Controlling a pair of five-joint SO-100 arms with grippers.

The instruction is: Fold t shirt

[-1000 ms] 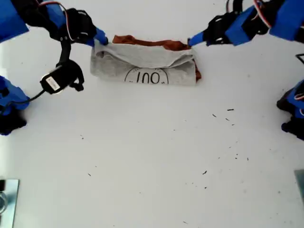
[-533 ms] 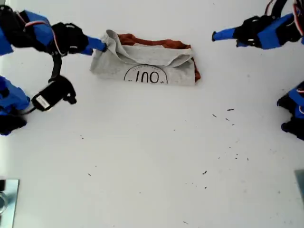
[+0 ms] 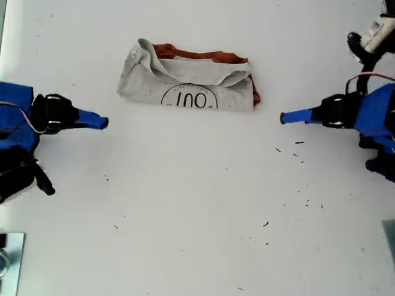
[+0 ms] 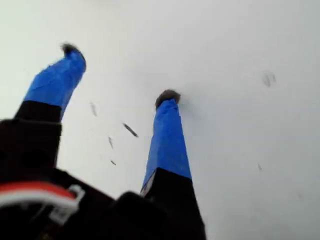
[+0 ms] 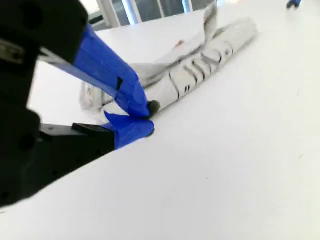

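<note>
The t shirt lies folded into a flat grey bundle at the upper middle of the exterior view. Its "100" print faces up, a rust-orange edge shows along its far side, and one grey corner stands up a little at its left end. No gripper touches it. My first gripper hovers off the shirt's right end in the exterior view; the first wrist view shows it open over bare table. My second gripper sits off the shirt's left end. It is shut on nothing, with the shirt just beyond it.
The white table carries small dark specks near my first gripper. A metal object sits at the exterior view's lower left corner. Blue arm bases stand at both side edges of the exterior view.
Both grippers let go of the shirt's ends and drew back toward the sides and downward in the exterior view. The shirt's left corner was lifted, then dropped; the shirt now lies still.
</note>
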